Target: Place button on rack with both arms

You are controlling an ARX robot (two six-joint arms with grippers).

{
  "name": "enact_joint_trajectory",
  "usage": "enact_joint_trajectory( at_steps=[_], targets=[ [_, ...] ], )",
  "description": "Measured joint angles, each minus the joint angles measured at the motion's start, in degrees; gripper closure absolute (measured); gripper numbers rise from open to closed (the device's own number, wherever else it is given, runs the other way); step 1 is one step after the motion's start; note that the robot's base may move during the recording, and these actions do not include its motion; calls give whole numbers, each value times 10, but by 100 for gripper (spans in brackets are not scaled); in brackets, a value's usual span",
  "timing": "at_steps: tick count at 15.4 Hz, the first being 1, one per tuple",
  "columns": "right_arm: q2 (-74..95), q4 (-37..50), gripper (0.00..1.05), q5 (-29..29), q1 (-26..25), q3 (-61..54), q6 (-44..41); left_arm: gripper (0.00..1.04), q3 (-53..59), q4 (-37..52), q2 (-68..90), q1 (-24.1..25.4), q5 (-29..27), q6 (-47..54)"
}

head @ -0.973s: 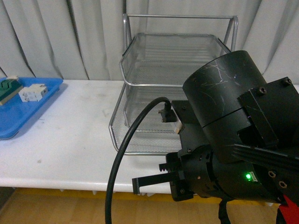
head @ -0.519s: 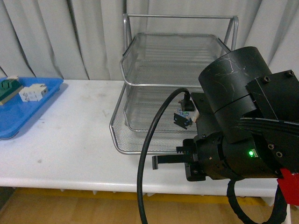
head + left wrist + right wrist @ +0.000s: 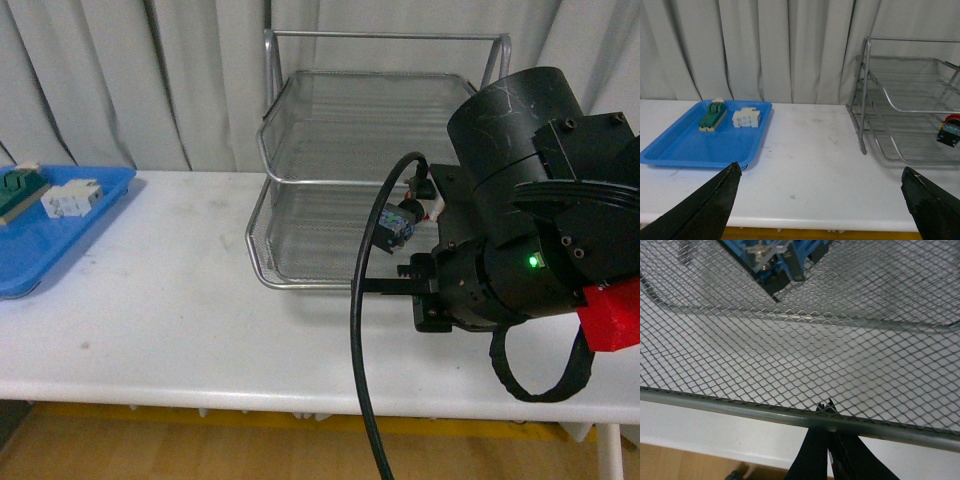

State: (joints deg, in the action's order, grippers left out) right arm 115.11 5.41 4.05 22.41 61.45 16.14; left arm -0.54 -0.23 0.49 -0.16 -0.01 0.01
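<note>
The right tool [image 3: 828,407] is closed on the front rim of the rack [image 3: 300,130] — the button [image 3: 397,224] lies in its middle tray; the left tool [image 3: 820,192] is spread wide above the bench [image 3: 170,300].

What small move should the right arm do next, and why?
Probably a short push forward, to slide the middle tray further into the rack. The button already lies on that tray's mesh. The right gripper is shut, with its tips against the tray's front rim, and the tray juts out in front of the one above.
</note>
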Motion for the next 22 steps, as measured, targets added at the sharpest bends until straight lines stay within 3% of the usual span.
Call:
enact_joint_trajectory(
  at_steps=[13, 19, 22],
  targets=[
    [68, -63, 103, -6, -79, 157, -28, 7, 0, 0, 0, 0, 0, 0],
    [87, -62, 103, -6, -93, 171, -29, 7, 0, 0, 0, 0, 0, 0],
    [42, -23, 103, -29, -92, 111, -3, 7, 0, 0, 0, 0, 0, 0]
  ],
)
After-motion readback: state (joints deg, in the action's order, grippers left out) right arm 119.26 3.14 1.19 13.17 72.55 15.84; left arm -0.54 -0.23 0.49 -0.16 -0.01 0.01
